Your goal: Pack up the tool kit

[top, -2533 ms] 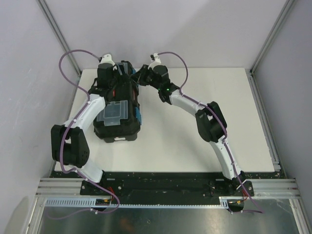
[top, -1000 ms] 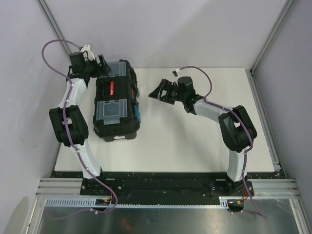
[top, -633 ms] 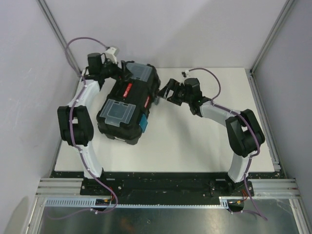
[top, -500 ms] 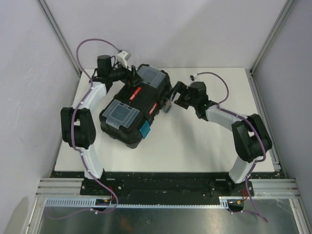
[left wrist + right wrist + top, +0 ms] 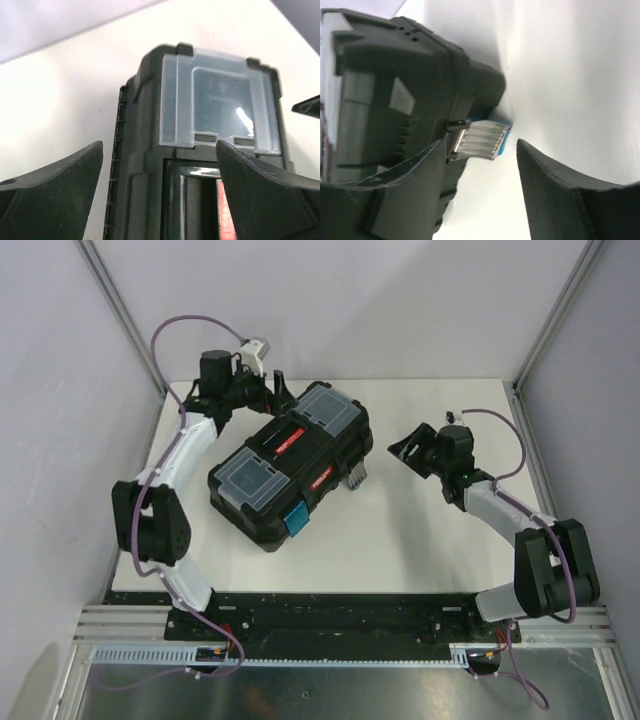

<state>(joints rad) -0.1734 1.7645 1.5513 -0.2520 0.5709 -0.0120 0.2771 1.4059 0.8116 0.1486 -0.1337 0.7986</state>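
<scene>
The tool kit (image 5: 285,468) is a black toolbox lying diagonally on the white table, lid shut, with two clear lid compartments (image 5: 245,475) and a red-marked handle (image 5: 290,436). My left gripper (image 5: 277,394) is open at the box's far-left corner, its jaws straddling the box's long edge in the left wrist view without gripping. My right gripper (image 5: 405,448) is open and empty, right of the box and apart from it. A grey-and-blue latch (image 5: 481,140) hangs unfastened on the box's right end. No screwdrivers are in view.
A blue latch (image 5: 297,521) sits on the box's near side. The white table (image 5: 440,540) is bounded by grey walls and metal frame posts (image 5: 545,330) at the back corners.
The toolbox has been turned from lengthwise to diagonal and shifted right. My right gripper has pulled back to the right, away from the box's end. My left gripper stays at the far corner.
</scene>
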